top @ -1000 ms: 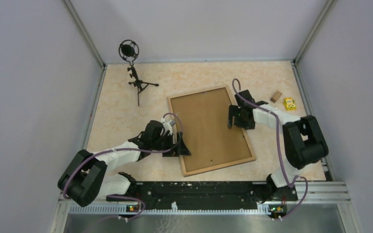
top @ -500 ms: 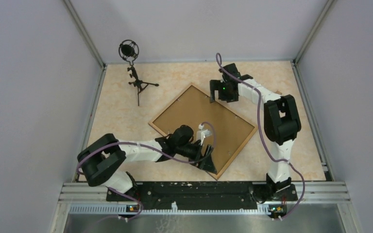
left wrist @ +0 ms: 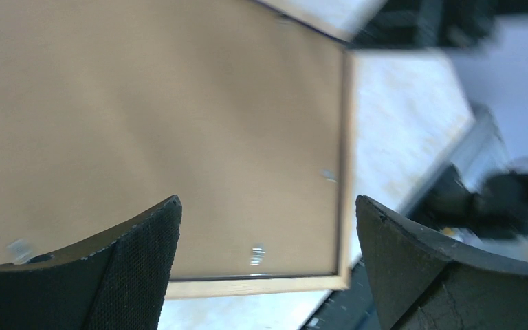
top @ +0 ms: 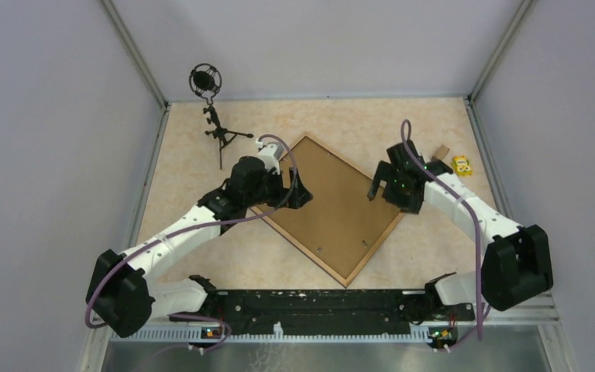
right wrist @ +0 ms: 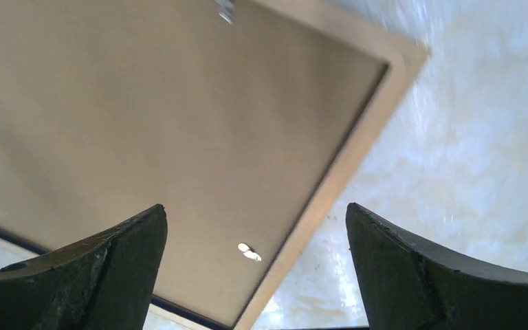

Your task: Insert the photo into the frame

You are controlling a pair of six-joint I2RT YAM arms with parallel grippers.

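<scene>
The frame (top: 375,251) lies flat on the table, turned like a diamond, light wood rails up. A plain brown backing board (top: 333,221) fills it. The photo is hidden. My left gripper (top: 298,195) hovers open over the frame's left corner, holding nothing. In the left wrist view, the left gripper (left wrist: 267,199) looks down on the board (left wrist: 144,103) and a corner of the rail (left wrist: 261,285). My right gripper (top: 373,186) hangs open above the frame's right edge. In the right wrist view, the right gripper (right wrist: 256,206) spans the rail (right wrist: 344,165), a metal tab (right wrist: 249,252) below it.
A microphone on a small tripod (top: 213,116) stands at the far left. A small wooden block (top: 440,153) and a yellow object (top: 461,164) lie at the far right. Grey walls close in on both sides. The arms' mounting rail (top: 318,298) runs along the near edge.
The frame has swung from nearly square-on to a diamond. My left gripper went from its near corner to its left corner. My right gripper rose higher above the table. Both jaws widened.
</scene>
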